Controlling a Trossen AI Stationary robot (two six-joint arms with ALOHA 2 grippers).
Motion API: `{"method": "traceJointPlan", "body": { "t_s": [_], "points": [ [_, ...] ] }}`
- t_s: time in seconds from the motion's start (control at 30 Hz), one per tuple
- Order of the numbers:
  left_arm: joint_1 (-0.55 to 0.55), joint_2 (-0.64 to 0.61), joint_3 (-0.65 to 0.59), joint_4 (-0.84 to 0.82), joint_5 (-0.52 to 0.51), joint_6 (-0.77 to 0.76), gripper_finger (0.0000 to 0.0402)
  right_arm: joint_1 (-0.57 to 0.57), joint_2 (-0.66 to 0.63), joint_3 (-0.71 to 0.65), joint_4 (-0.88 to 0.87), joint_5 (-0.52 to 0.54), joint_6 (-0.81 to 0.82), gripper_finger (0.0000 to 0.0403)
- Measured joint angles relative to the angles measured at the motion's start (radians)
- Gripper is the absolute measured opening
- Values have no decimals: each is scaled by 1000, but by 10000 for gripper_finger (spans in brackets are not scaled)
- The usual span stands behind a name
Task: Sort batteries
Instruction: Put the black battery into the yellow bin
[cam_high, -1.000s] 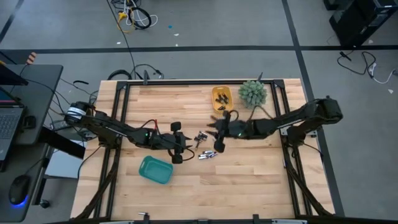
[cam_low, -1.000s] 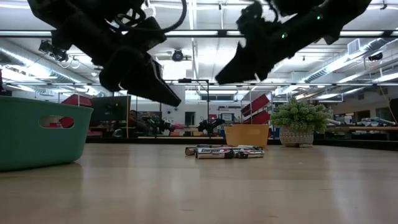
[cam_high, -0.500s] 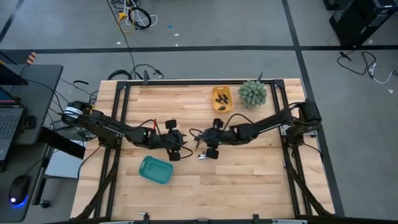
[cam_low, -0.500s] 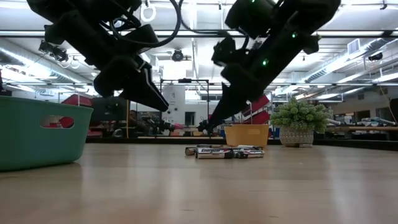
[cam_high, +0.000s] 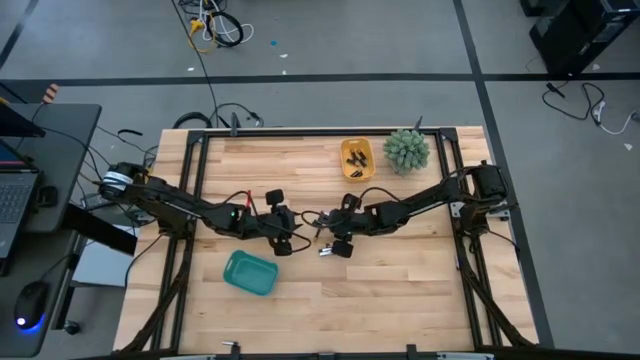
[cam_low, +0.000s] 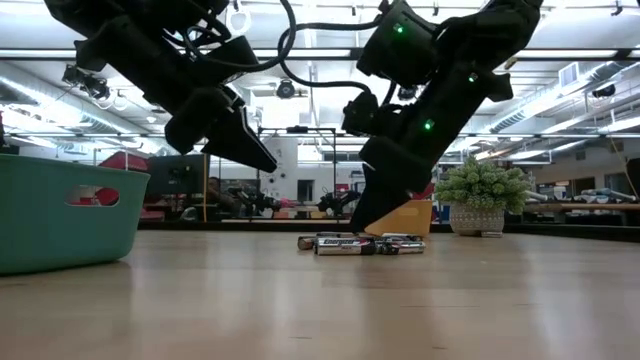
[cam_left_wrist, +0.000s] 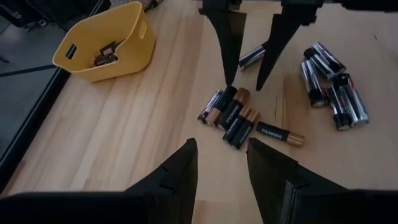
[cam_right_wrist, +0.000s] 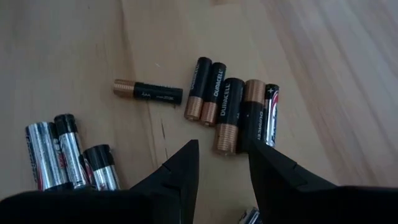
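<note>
Yellow bin (cam_left_wrist: 104, 38) holds few batteries (cam_left_wrist: 104, 55).

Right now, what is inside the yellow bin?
The yellow bin holds a few dark batteries on its floor, seen through the left wrist view. Its near wall hides part of the floor, so an exact count cannot be given.

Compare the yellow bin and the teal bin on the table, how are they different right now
The yellow bin sits at the table's far edge beside the potted plant; the teal bin sits nearer the front, on the left arm's side. The yellow bin already holds a few batteries, while the teal bin looks empty from above. The teal bin also appears larger. Both are open-topped plastic bins standing upright on the wooden table.
</note>
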Motion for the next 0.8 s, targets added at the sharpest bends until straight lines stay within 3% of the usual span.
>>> {"method": "traceJointPlan", "body": {
  "t_s": [0.3, 0.47, 0.57, 0.8],
  "points": [
    [0, 0, 0, 10, 1, -4, 135, 23, 0, 0, 102, -12, -124, 126],
    [0, 17, 0, 80, 32, -121, 135, 24, -20, 15, 37, -11, -123, 125],
    [-3, 64, 0, 142, 85, -163, 135, 30, -69, 20, -46, 38, -111, 125],
    [-15, 208, 0, 328, 79, -213, 135, 81, -253, 20, -255, 200, -42, 125]
  ]
}}
